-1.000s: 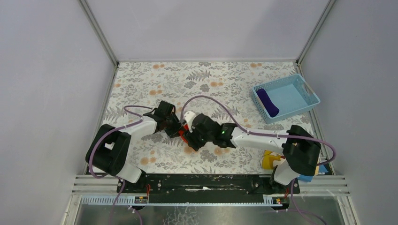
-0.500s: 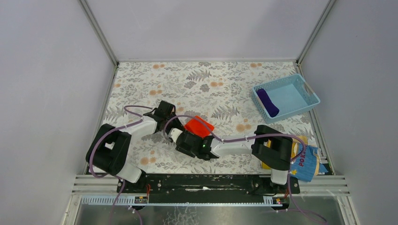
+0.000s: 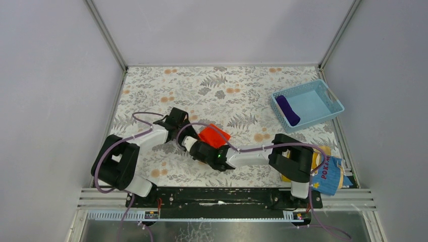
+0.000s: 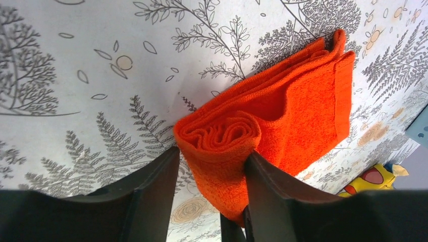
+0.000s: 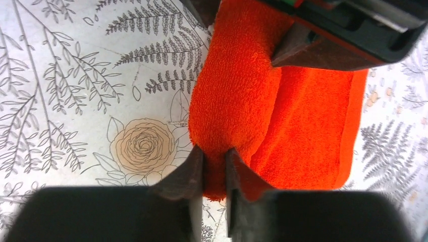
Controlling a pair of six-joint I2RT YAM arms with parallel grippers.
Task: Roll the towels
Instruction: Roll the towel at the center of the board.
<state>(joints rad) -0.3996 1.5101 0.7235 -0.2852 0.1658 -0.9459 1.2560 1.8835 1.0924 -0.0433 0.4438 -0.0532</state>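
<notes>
The orange-red towel [image 4: 298, 101] is seen lying on the fern-patterned tabletop [image 3: 202, 85], around its middle, where the two arms meet; part of it is wound into a short roll, while the rest is spread flat beside the roll. One end of the roll is flanked by the left gripper [image 4: 212, 169], with both fingers opening at its sides, so that it is not clamped between them; the opposite end is pinched by the right gripper [image 5: 214, 169], whose fingers are drawn nearly together on a thin fold of the cloth. The purple towel [image 3: 287, 111] is found rolled inside the blue basket [image 3: 315, 103] at the far right of the tabletop, well apart from both grippers; a yellow-and-blue printed cloth [image 3: 328, 174] is seen beside the right arm's base.
</notes>
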